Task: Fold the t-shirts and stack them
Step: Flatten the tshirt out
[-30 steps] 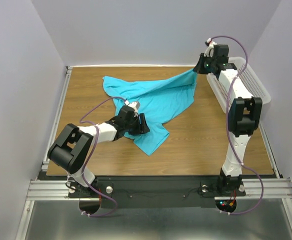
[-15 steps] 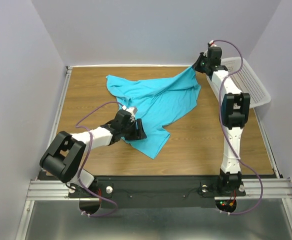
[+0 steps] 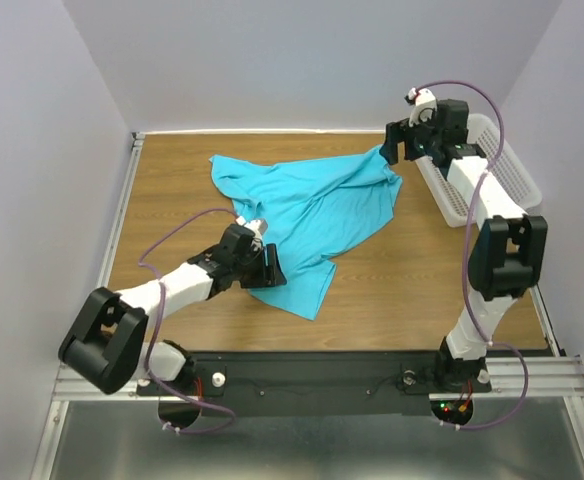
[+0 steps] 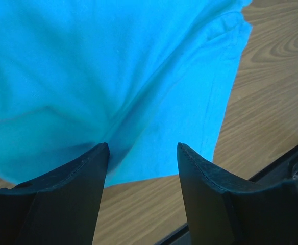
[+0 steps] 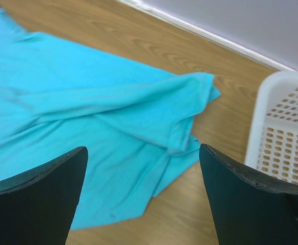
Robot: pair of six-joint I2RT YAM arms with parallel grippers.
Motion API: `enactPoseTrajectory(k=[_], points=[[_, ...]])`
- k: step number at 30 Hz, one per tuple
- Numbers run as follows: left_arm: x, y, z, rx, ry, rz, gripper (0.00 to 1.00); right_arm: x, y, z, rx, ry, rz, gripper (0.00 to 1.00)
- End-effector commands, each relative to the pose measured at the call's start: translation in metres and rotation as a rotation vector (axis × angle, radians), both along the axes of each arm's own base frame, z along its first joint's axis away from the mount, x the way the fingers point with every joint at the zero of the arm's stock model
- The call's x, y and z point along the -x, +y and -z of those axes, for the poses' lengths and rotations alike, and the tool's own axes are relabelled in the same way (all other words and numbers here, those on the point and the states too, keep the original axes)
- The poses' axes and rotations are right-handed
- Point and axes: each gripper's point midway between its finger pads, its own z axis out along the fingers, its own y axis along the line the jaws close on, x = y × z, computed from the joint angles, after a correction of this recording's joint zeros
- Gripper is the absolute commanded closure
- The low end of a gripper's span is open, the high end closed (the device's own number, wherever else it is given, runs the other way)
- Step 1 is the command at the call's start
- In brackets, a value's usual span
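A single turquoise t-shirt (image 3: 312, 205) lies crumpled and spread on the wooden table (image 3: 172, 180), one corner reaching toward the far right. My left gripper (image 3: 269, 268) is low over the shirt's near-left edge. In the left wrist view its jaws stand open (image 4: 143, 153) with nothing between them, the shirt's hem (image 4: 154, 127) just ahead and bare wood below. My right gripper (image 3: 396, 150) hovers at the shirt's far right corner. The right wrist view shows it wide open (image 5: 141, 155) above the folded corner (image 5: 190, 97), holding nothing.
A white perforated basket (image 3: 502, 165) stands at the table's far right edge, right beside my right arm, and shows again as the basket (image 5: 287, 132) in the right wrist view. White walls close the table in behind and on both sides. The black front rail (image 4: 292, 163) lies near my left gripper.
My right gripper has opened and let go of the shirt's far right corner, which has dropped onto the table. The left arm has drawn back a little toward the near left; its gripper stays open at the shirt's edge.
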Motion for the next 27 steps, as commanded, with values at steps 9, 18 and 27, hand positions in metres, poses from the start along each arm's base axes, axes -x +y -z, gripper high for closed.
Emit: enactPoseTrajectory(k=[9,18,27], points=[[-0.052,0.046,-0.119,-0.016,-0.438,-0.289,0.11,0.096,0.006,0.104,-0.066,0.38,0.03,0.18],[-0.073,0.093,-0.115,0.041,-0.46,-0.493,0.03,0.104,-0.009,0.147,-0.07,0.501,0.203,0.24],[-0.085,0.113,-0.105,0.077,-0.454,-0.542,0.04,0.107,-0.003,0.172,-0.101,0.579,0.208,0.4]])
